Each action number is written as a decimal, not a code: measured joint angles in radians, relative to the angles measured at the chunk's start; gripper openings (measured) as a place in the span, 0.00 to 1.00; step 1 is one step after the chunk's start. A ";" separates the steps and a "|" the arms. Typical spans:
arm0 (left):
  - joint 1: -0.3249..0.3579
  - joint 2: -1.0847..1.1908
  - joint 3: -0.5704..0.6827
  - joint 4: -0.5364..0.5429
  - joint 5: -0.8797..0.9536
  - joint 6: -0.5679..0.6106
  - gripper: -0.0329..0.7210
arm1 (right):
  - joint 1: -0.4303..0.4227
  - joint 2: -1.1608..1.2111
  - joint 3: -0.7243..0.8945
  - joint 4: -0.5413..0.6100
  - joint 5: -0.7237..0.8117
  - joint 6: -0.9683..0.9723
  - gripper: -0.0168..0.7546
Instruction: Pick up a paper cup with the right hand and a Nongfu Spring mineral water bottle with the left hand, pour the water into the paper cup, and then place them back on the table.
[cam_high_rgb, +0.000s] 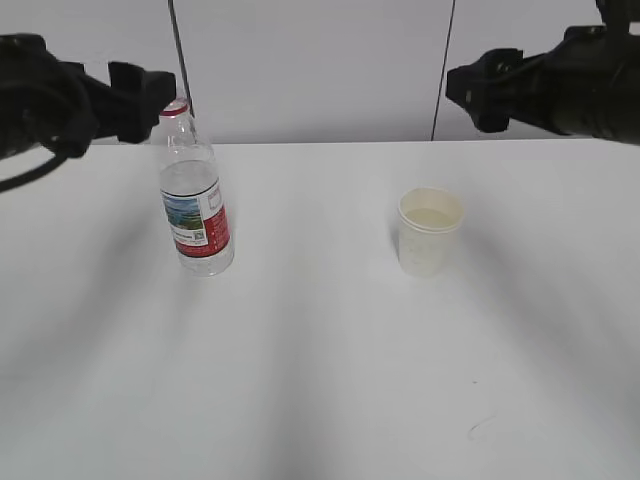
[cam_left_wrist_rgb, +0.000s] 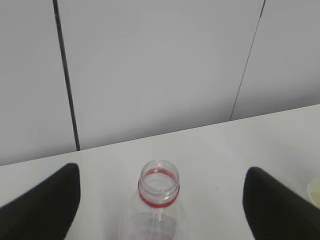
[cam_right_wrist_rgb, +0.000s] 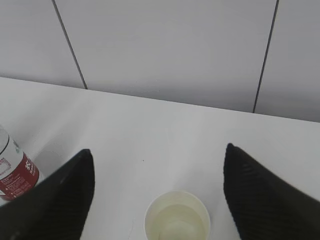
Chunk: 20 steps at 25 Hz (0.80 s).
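The bottle stands upright on the white counter, on the left half and nearer the far edge than the near one. Its cap is off: the left wrist view looks down into the open mouth above the red neck ring. Water fills it to about the top of the red-and-white label. The paper cup stands upright on the right half, about level with the bottle and well apart from it, with a wide strip of bare counter between them. A shallow pool of clear water lies in the cup's bottom.

The left hand hangs above and on the near side of the bottle, its fingers spread wide; in its own view the bottle neck sits between the two fingers without touching either. The right hand hangs above and on the near side of the cup, fingers spread wide; in its own view the cup lies between them, clear of both.

Behind the far edge rises a pale panelled wall with dark vertical seams, well beyond both hands. The near half of the counter is open, marked only by a small dark scuff toward the near right corner. Left and right edges are out of view.
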 joint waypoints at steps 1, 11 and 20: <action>0.000 -0.008 -0.036 0.000 0.057 0.000 0.83 | 0.000 0.000 -0.027 0.000 0.053 0.000 0.79; 0.123 -0.044 -0.399 0.002 0.553 0.003 0.83 | 0.000 0.000 -0.300 0.000 0.384 -0.002 0.78; 0.261 0.067 -0.654 0.087 1.140 -0.021 0.83 | 0.000 0.111 -0.565 -0.001 0.791 -0.002 0.78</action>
